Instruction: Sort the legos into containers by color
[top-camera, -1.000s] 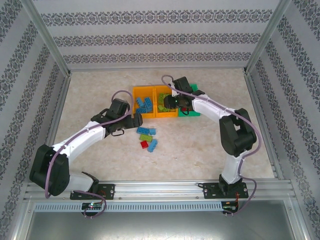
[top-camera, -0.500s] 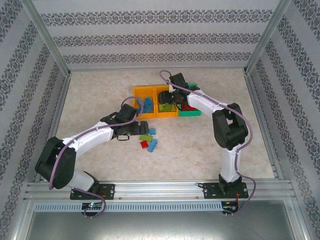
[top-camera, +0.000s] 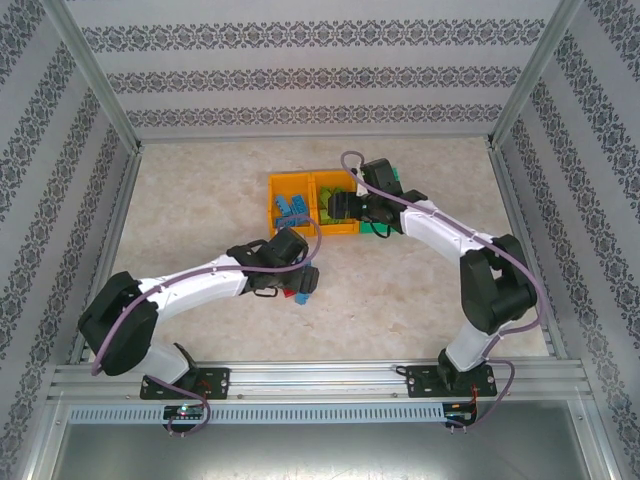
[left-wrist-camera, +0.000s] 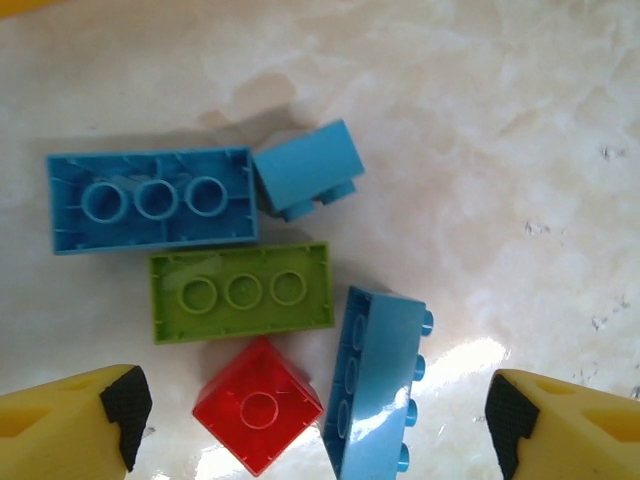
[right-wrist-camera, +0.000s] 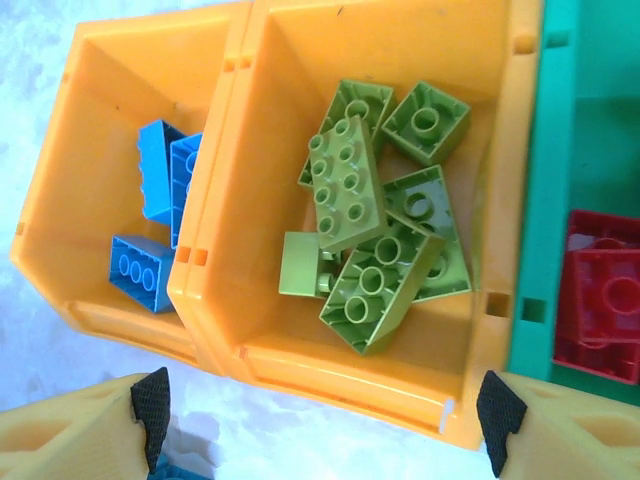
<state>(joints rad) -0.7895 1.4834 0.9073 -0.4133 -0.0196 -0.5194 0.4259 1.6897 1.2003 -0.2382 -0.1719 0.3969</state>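
Observation:
Loose legos lie on the table under my left gripper (left-wrist-camera: 312, 420), which is open and holds nothing: a long blue brick (left-wrist-camera: 150, 200), a small blue one (left-wrist-camera: 305, 170), a lime green one (left-wrist-camera: 240, 292), a red square one (left-wrist-camera: 258, 405) and a blue one on its side (left-wrist-camera: 380, 395). My right gripper (right-wrist-camera: 325, 420) hangs open and bare over the near edge of the containers. The left orange bin (right-wrist-camera: 100, 120) holds blue bricks (right-wrist-camera: 140, 270). The middle orange bin (right-wrist-camera: 330, 370) holds several green bricks (right-wrist-camera: 345, 180). The green bin (right-wrist-camera: 545, 200) holds red bricks (right-wrist-camera: 600, 300).
The joined bins (top-camera: 290, 182) stand mid-table, towards the back. My left gripper (top-camera: 300, 280) is low over the loose bricks in front of them, and my right gripper (top-camera: 345, 205) covers part of the middle bin. Patterned walls and a metal frame (top-camera: 100, 100) enclose the table.
My left arm has swung from beside the left bin to above the loose bricks. My right gripper has opened over the middle bin and barely moved.

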